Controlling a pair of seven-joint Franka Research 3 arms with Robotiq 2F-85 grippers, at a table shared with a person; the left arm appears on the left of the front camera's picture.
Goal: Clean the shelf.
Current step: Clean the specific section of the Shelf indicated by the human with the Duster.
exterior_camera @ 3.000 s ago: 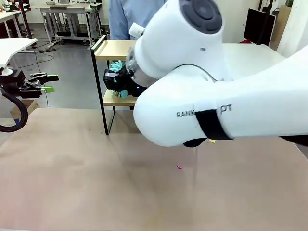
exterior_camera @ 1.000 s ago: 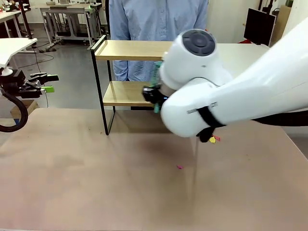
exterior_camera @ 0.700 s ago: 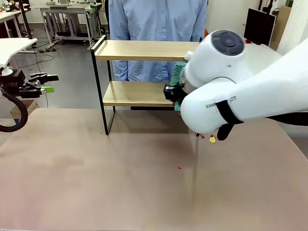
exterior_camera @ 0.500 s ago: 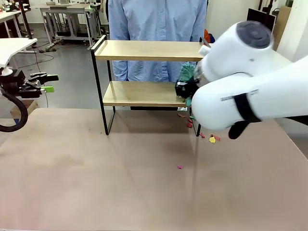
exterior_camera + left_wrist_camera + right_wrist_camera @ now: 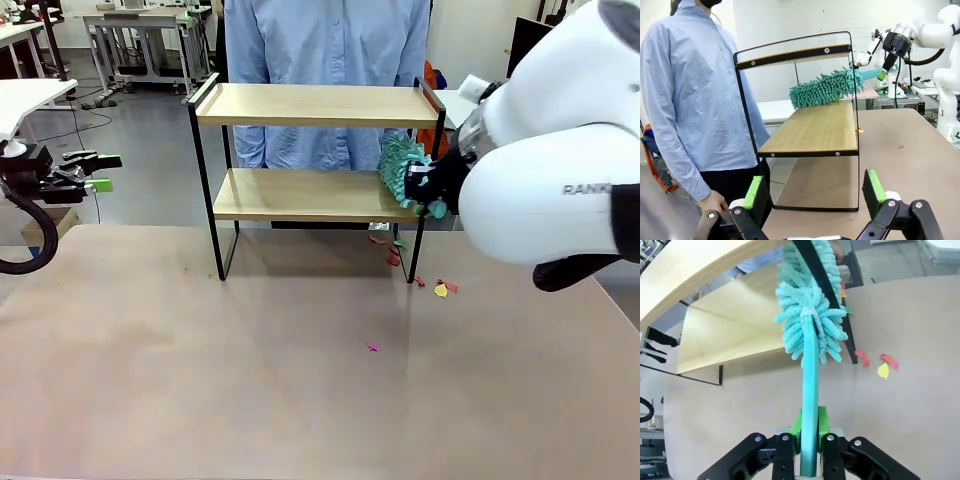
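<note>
The shelf [image 5: 300, 196] stands at the table's far side, two light boards in a black frame [image 5: 812, 131]. A teal fluffy duster [image 5: 401, 167] lies across the right end of the lower board, a little above it [image 5: 824, 88]. My right gripper [image 5: 434, 192] is shut on the duster's teal handle [image 5: 809, 405], just right of the shelf. One black frame bar crosses the duster head [image 5: 810, 315]. My left gripper [image 5: 95, 172] hangs open and holds nothing beyond the table's left edge, its green pads [image 5: 753, 192] facing the shelf's end.
Small red, yellow and pink paper scraps [image 5: 441, 289] lie on the table by the shelf's right legs [image 5: 883, 370], one more [image 5: 373, 347] nearer the middle. A person in a blue shirt [image 5: 320, 45] stands behind the shelf [image 5: 690, 100].
My right arm has swept the duster along the lower board from left to right. Scraps have dropped off the board's right end onto the table. The left arm has stayed still.
</note>
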